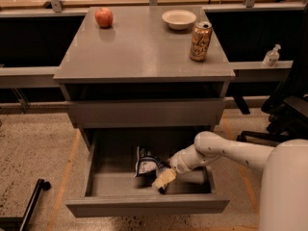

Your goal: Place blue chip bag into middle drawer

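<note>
The blue chip bag [146, 163] is crumpled navy foil with a white patch. It rests on the floor of the open middle drawer [144, 206], near its middle. My gripper [162, 181] reaches into the drawer from the right on the white arm [226, 150]. It sits just right of and in front of the bag, low over the drawer floor. Its tan fingers [164, 178] are open and hold nothing; the bag lies beside them.
The closed grey drawer front [144, 112] sits above the open one. On the cabinet top [139, 52] stand a red apple [104, 17], a white bowl [179, 19] and a gold drink can [200, 41]. A black chair [288, 114] is at the right.
</note>
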Robot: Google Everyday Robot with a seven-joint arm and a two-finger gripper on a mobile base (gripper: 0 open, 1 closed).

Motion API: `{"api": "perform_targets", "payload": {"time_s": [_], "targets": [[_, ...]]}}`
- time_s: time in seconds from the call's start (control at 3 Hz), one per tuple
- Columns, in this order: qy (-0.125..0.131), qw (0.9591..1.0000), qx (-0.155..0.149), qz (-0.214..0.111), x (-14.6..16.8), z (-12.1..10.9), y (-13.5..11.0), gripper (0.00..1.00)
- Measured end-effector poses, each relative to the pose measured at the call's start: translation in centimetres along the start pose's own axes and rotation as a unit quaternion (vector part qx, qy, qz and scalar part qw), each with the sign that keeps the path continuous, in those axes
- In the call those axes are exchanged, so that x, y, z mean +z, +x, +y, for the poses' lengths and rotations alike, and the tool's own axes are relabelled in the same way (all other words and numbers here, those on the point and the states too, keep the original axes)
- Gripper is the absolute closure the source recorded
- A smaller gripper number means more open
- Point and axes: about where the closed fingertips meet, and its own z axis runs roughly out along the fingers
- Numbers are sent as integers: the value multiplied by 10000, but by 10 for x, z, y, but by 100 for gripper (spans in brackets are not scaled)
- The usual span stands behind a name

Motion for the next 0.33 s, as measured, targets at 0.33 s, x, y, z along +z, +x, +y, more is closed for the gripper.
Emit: {"api": "perform_targets", "payload": {"time_s": [0.33], "targets": [[-1, 10000, 0, 0, 0, 0, 0, 0]]}}
